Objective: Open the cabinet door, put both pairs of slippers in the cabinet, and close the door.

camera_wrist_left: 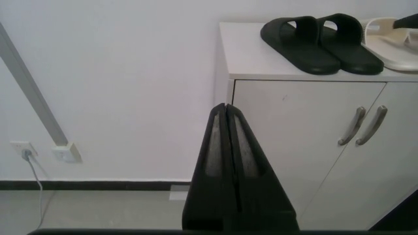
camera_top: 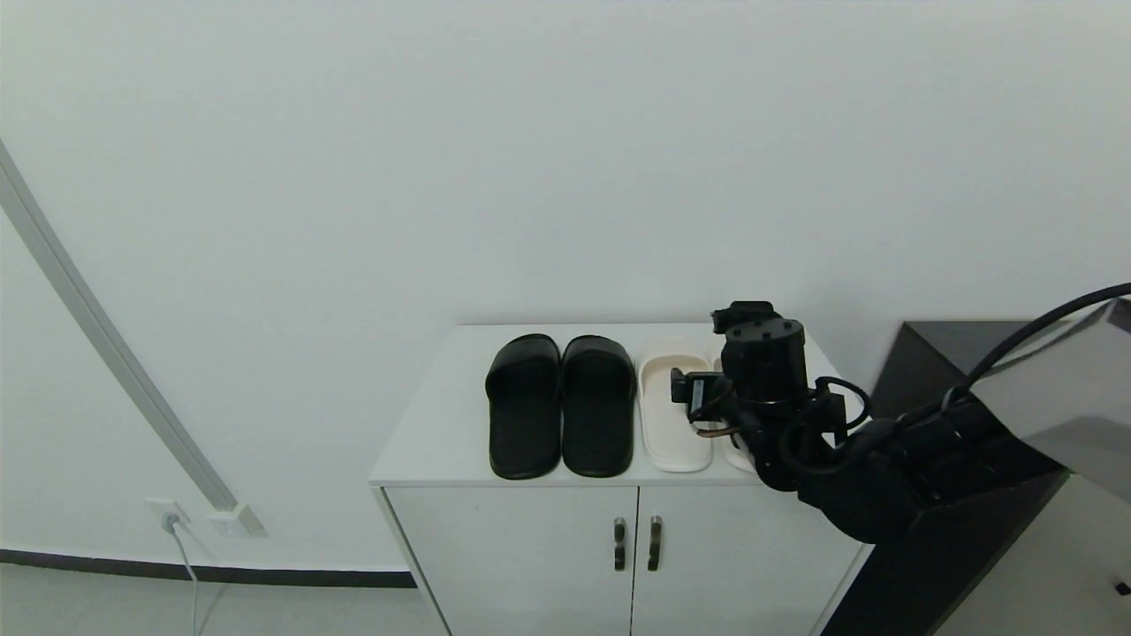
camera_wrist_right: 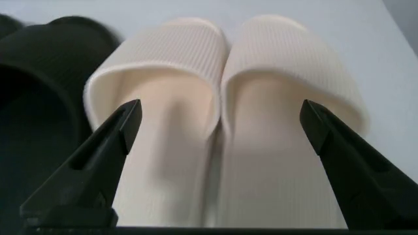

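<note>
2 black slippers (camera_top: pixel 561 406) + 2 white slippers (camera_wrist_right: pixel 222 111) in a row on cabinet top (camera_top: pixel 442 415), heels at front edge, bare top on the left. Both doors (camera_top: pixel 521 565) closed. Right gripper (camera_wrist_right: pixel 220 111) spread wide at the white pair; left gripper (camera_wrist_left: pixel 226 108) clenched, empty.

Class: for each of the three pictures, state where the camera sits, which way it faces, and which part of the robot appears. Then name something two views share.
Head view: high on the robot, facing forward and down at the white cabinet; the right arm shows.
Left wrist view: off the cabinet's left front, facing its left front edge and the wall; the shut left gripper shows.
Right wrist view: just above the cabinet top, facing the white slippers; the open right gripper shows.
Shared: head and left wrist views both show the black slippers.
</note>
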Controlling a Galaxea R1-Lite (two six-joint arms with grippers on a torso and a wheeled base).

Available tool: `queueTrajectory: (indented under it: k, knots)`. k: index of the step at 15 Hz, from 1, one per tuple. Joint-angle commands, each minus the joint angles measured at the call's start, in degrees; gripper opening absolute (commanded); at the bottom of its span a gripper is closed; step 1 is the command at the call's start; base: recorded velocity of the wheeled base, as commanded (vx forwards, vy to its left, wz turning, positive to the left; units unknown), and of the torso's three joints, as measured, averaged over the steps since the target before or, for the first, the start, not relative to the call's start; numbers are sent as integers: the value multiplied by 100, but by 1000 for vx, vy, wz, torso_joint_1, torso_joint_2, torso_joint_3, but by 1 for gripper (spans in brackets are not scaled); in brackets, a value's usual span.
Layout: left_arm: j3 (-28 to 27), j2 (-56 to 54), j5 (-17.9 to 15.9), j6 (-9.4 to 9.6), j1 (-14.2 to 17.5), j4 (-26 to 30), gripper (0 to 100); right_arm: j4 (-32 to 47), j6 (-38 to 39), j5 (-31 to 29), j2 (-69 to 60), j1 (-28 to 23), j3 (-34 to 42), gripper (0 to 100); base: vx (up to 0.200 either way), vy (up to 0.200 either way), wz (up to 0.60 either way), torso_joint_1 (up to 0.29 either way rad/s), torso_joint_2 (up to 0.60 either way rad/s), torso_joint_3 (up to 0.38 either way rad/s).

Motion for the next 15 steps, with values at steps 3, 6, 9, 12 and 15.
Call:
queueTrajectory:
  k: [3,6,9,12,15]
  knots:
    - [1,7,1,-2,1,0,0,-232,-322,50,748,-227,-707,100,0,0,0,0,0,0]
    - [1,7,10,-11,1,0,0,-65,-339,50,1064,-271,-1173,100,0,0,0,0,0,0]
    - [1,7,1,-11,1,0,0,-12,-339,59,1214,-394,-1437,100,0,0,0,0,0,0]
    - [1,7,10,-11,1,0,0,93,-339,138,1249,-464,-1577,0,0,0,0,0,0,0]
    - [1,7,10,-11,1,0,0,137,-339,164,1275,-464,-1665,0,0,0,0,0,0,0]
